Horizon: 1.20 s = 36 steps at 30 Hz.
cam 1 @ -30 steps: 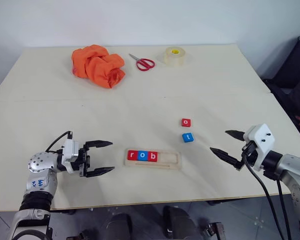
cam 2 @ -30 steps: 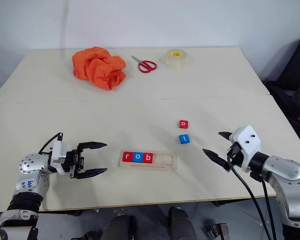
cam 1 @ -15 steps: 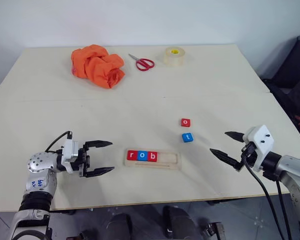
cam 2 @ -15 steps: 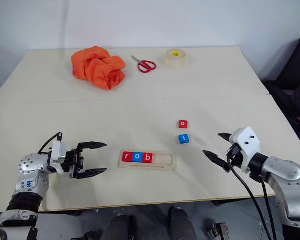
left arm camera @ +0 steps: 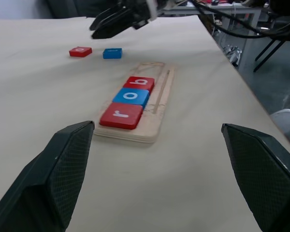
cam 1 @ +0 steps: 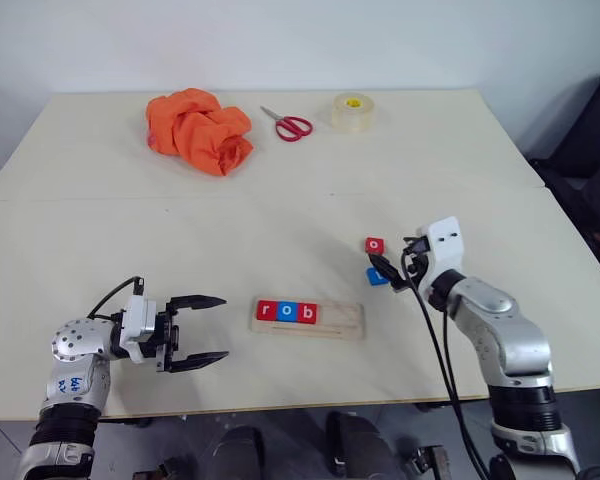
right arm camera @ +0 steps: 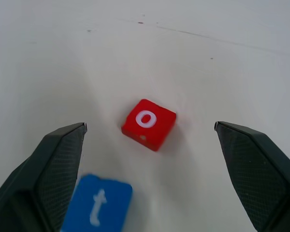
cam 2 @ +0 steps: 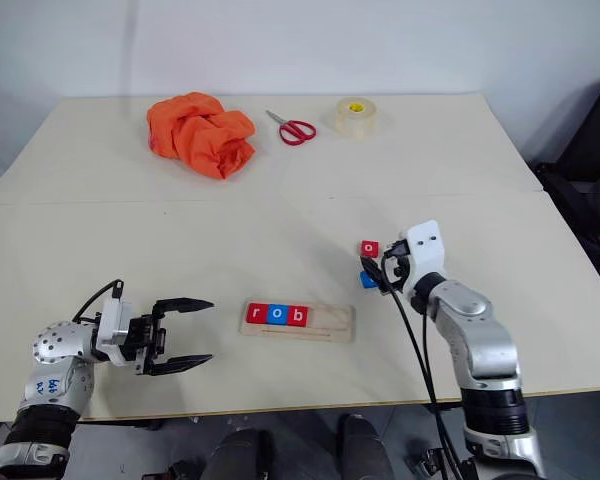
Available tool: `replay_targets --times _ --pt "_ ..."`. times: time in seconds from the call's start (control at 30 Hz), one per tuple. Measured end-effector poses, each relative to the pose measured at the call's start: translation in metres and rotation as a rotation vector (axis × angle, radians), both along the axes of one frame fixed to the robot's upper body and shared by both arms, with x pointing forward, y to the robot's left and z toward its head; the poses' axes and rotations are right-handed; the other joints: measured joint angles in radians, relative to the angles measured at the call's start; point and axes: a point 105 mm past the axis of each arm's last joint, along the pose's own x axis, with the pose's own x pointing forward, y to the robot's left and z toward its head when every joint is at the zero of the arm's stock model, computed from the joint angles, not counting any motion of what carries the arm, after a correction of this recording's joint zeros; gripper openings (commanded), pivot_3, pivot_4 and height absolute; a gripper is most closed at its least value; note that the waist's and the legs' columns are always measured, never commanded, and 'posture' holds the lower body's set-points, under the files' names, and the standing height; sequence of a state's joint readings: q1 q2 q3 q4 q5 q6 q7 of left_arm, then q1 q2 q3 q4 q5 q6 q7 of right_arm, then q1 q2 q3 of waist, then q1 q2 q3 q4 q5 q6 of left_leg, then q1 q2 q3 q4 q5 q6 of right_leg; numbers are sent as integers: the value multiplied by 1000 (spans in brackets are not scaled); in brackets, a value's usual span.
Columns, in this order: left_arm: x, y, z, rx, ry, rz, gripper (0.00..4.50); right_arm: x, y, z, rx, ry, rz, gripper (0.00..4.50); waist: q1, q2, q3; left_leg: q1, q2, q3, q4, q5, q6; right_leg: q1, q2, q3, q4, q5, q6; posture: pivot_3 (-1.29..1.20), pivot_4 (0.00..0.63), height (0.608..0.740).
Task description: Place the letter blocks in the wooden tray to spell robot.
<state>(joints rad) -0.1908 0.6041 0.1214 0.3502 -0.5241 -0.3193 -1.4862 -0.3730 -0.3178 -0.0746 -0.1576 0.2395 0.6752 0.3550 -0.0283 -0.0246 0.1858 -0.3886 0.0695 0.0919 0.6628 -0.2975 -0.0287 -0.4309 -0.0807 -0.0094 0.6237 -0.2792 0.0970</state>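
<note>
The right claw point(cam 1: 392, 268) hangs with its jaws spread wide and nothing between them, low over the tabletop point(cam 1: 280, 210), right at the two loose letter blocks. In the right wrist view the red "o" block point(right arm camera: 148, 123) lies between the two black fingers point(right arm camera: 53, 164), with the blue "t" block point(right arm camera: 98, 204) nearer, close beside one of them.

The "o" looks like the next letter needed. It is a small, flat, stiff square — light, probably smooth-faced, unlikely to break. It offers little height, so the fingers would need to come down close to the tabletop and pinch two opposite side edges; it sits turned at an angle to the claw, which could make it twist or skid.

The wooden tray point(cam 1: 340, 320) lies to the near left of these blocks, with r, o, b filling its left part — two places free at its right end.

The left claw point(cam 1: 202, 331) is also spread and empty, left of the tray.
</note>
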Motion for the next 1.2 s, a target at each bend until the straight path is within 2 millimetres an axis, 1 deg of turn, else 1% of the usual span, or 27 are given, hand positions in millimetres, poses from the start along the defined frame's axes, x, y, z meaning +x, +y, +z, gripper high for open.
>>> replay_targets --times 0.1,0.2,0.27,0.47,0.57,0.8,0.83,1.0,1.1,1.2 --pt "-1 1 1 -2 -4 11 4500 9 6 -5 17 22 -50 4441 -2 0 0 0 0 0 0 0 0 0 0 0 0 0 0 0 150 740" --pt "0 1 3 -4 -15 14 4500 14 14 -11 22 43 -71 4441 -4 0 0 0 0 0 0 0 0 -1 0 0 1 0 0 0 150 740" --pt "0 0 4 -9 -16 19 4500 19 15 -15 21 60 -104 4441 -4 0 0 0 0 0 0 0 0 -1 0 0 1 0 0 0 150 740" --pt "1 -2 3 -21 -15 24 4500 26 23 -15 37 66 -154 4441 -5 0 0 0 0 0 0 0 0 -1 0 0 1 0 0 0 150 740" --pt "1 -2 3 -22 -16 28 4500 27 26 -15 46 69 -178 3924 -7 0 0 0 1 0 0 0 0 0 0 0 1 0 0 0 150 740" --pt "-2 -2 1 -23 -10 35 4500 27 26 -17 34 83 -226 1636 -15 0 0 0 1 0 -1 0 0 0 0 0 1 0 0 0 150 740" --pt "-2 -2 1 -23 -12 34 4500 27 26 -17 33 83 -226 1445 -16 0 0 0 1 0 -1 0 0 0 0 0 1 0 0 0 150 740" --pt "-1 -2 2 -23 -12 34 4500 25 27 -13 34 73 -222 1456 -24 0 0 0 1 0 -1 0 0 -1 0 0 1 0 0 0 150 740" --pt "-1 -3 3 -22 -14 25 4500 21 23 -2 33 49 -214 1456 -25 0 0 -1 1 0 -1 0 0 -2 0 0 0 0 0 0 150 740" --pt "2 -3 6 -19 -22 12 4500 11 10 14 30 12 -227 1456 -23 0 0 -2 1 0 -2 0 0 -2 0 0 -1 0 0 0 150 740"
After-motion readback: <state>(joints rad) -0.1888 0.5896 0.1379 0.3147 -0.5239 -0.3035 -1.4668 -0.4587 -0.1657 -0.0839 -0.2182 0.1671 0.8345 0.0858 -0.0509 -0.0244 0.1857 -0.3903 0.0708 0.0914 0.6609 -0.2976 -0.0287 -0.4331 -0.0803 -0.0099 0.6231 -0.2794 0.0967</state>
